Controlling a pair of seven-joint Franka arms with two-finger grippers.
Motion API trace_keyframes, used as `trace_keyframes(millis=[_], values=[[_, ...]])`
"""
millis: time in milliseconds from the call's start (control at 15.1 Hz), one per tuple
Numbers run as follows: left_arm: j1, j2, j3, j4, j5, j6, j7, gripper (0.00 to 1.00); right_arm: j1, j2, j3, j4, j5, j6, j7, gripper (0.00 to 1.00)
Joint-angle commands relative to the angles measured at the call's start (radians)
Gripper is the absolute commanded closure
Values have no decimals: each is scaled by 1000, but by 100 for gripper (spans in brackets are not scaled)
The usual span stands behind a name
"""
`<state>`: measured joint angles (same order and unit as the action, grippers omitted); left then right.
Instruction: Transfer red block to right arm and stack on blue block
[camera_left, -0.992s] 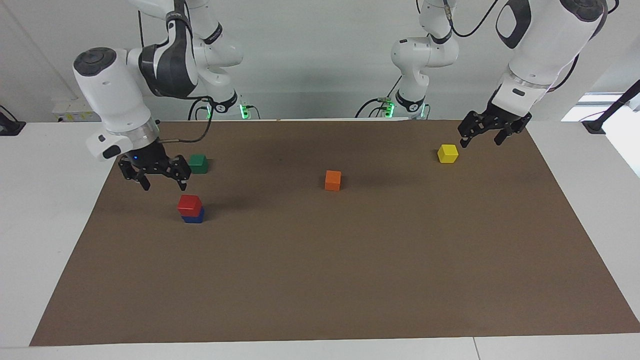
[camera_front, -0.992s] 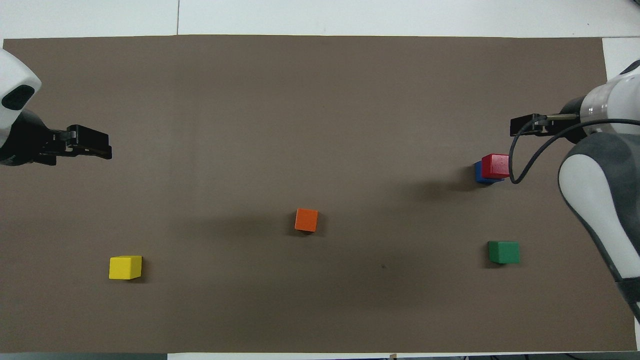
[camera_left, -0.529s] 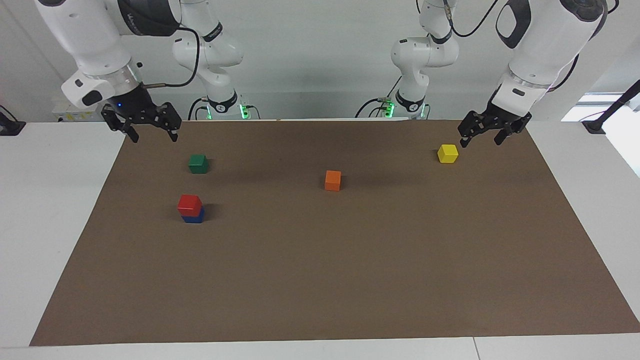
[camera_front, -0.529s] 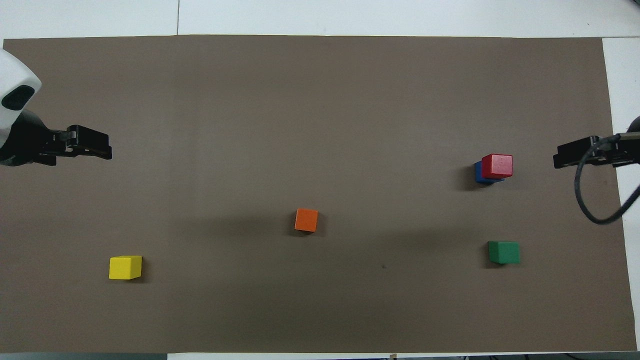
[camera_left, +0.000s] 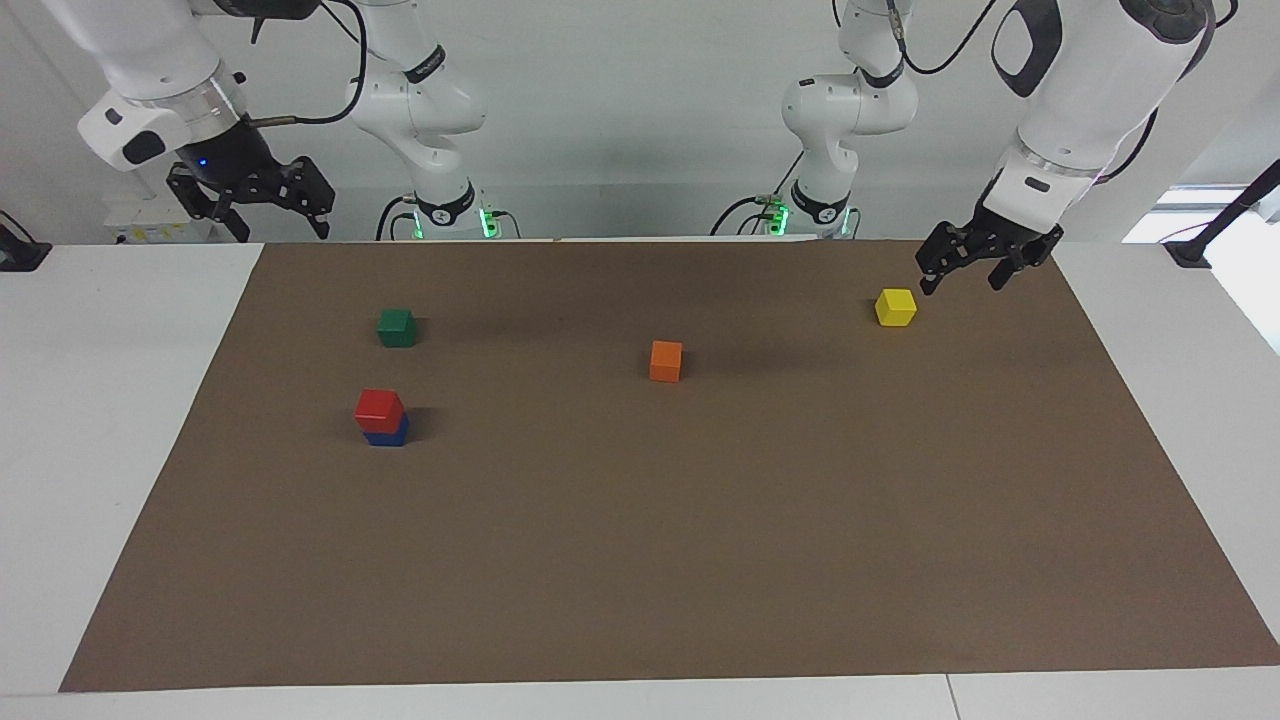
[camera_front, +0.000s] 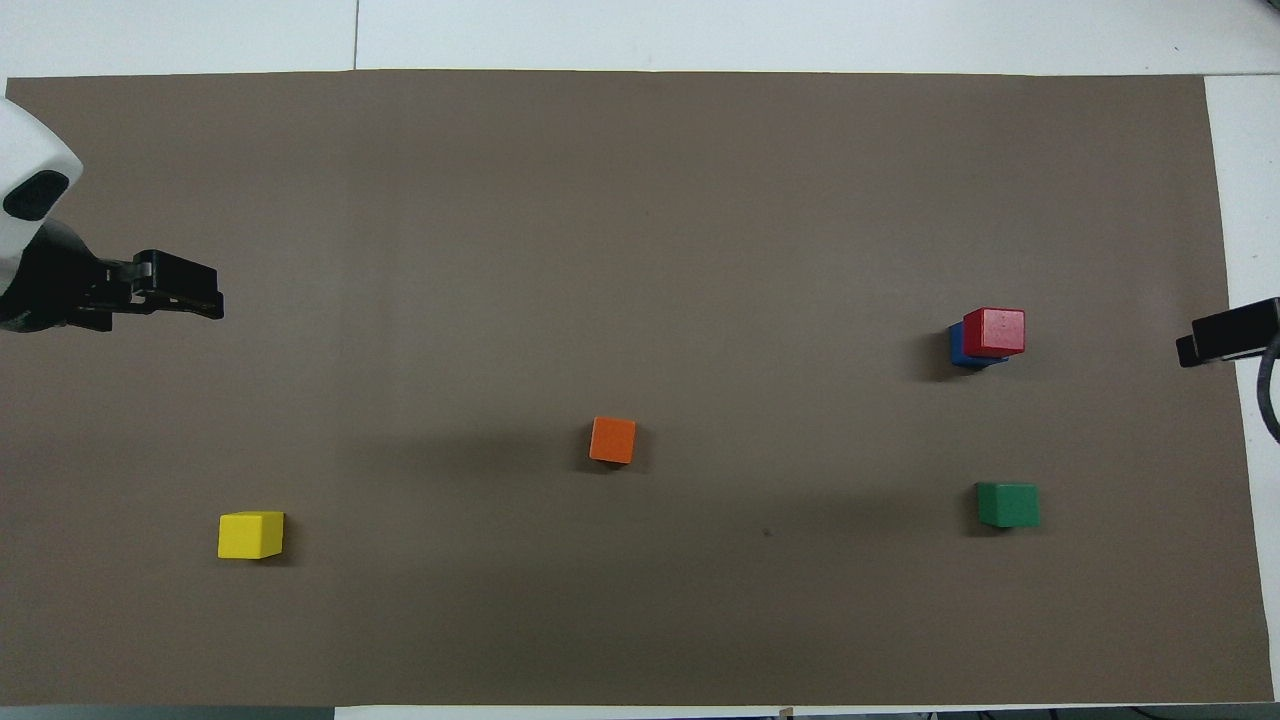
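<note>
resting squarely on the blue block (camera_left: 386, 436), the red block (camera_left: 379, 409) looks stacked, so both the right claw (camera_left: 253, 203) and left claw (camera_left: 988, 260) hang spread and empty

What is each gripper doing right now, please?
Left gripper: open, holding nothing, over the mat by the yellow block.
Right gripper: open, holding nothing, raised over the table's edge.

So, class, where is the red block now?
The red block sits on the blue block, toward the right arm's end, farther from the robots than the green block.
</note>
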<state>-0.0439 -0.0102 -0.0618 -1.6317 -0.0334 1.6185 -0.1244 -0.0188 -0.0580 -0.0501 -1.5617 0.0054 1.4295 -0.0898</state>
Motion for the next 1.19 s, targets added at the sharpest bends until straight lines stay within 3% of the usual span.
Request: trace_keyframes(millis=[0,397,1124], values=[[7,-17,0,-11,-14,-9,3,0,-12,24,9,37,-4,-3,-24,0],[7,-16,0,-11,-14,-9,3,0,-6,-37,9,-37,-5,15,-13,0],[7,-17,0,-11,-14,-9,5,0,-13,-39,7,-41,-25,19,-16,0]])
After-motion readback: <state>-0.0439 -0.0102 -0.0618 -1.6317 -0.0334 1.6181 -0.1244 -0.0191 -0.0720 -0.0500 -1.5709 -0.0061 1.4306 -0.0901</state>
